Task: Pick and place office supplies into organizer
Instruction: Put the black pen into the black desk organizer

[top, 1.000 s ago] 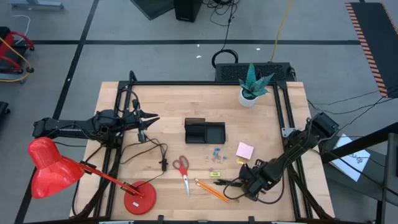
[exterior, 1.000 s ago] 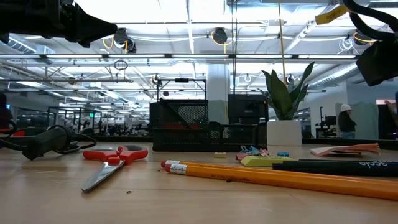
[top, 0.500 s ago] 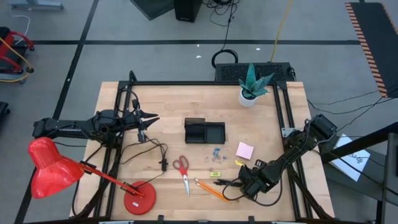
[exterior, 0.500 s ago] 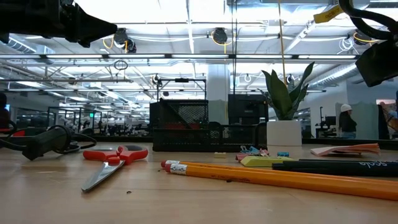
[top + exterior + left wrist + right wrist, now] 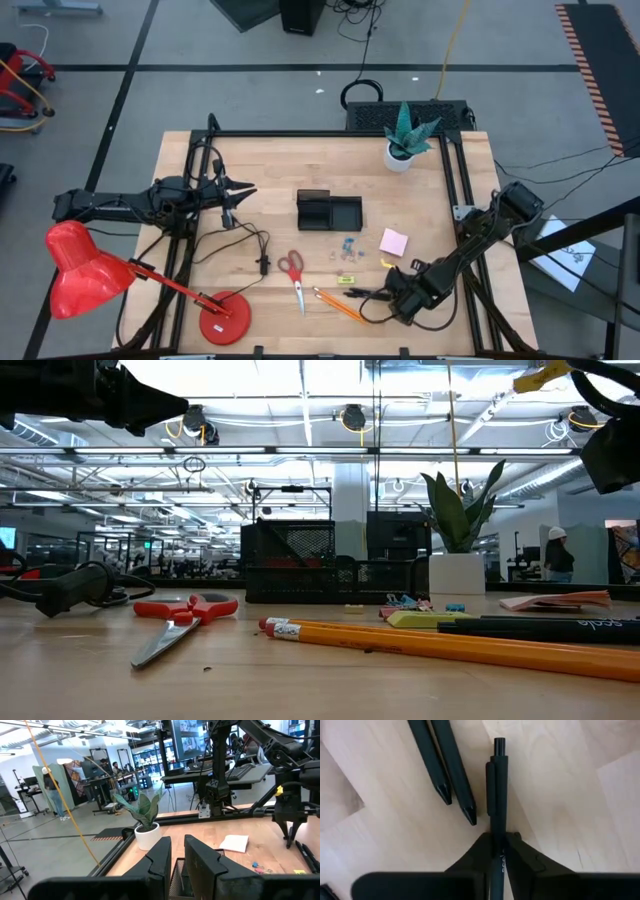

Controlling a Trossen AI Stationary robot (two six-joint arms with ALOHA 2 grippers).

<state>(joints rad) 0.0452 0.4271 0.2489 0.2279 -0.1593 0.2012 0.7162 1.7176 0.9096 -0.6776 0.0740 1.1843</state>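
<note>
The wooden table [image 5: 270,170] fills the middle of the high view, framed by black rails. The red lamp [image 5: 85,270] takes the lower left, its shade hanging over the table's edge and its round base near the bottom edge. The left arm lies across the table's left side, and the left gripper [image 5: 245,188] points right toward the centre, above the surface; in the left wrist view its fingers [image 5: 162,855] stand close together with only a thin gap and nothing between them. The right arm comes in from the right edge and bends down to the lower middle, where the right gripper [image 5: 407,282] sits low over the wood. In the right wrist view its fingers [image 5: 520,857] are clamped on a black pen [image 5: 498,795], which lies along the board; two more pens [image 5: 442,762] lie just beside it, side by side. A potted plant [image 5: 405,140] stands in the upper right of the table. The organizer [image 5: 328,211] sits at the centre, well apart from both grippers. Below it, the scissors [image 5: 293,272] lie with red handles toward the organizer, and the orange pencils [image 5: 338,305] slant just to the right of them, close to the right gripper. The pink pad [image 5: 393,241] lies right of centre. The blue clips [image 5: 347,243] are scattered between the organizer and the pad, and a yellow piece [image 5: 346,280] lies just below them.
</note>
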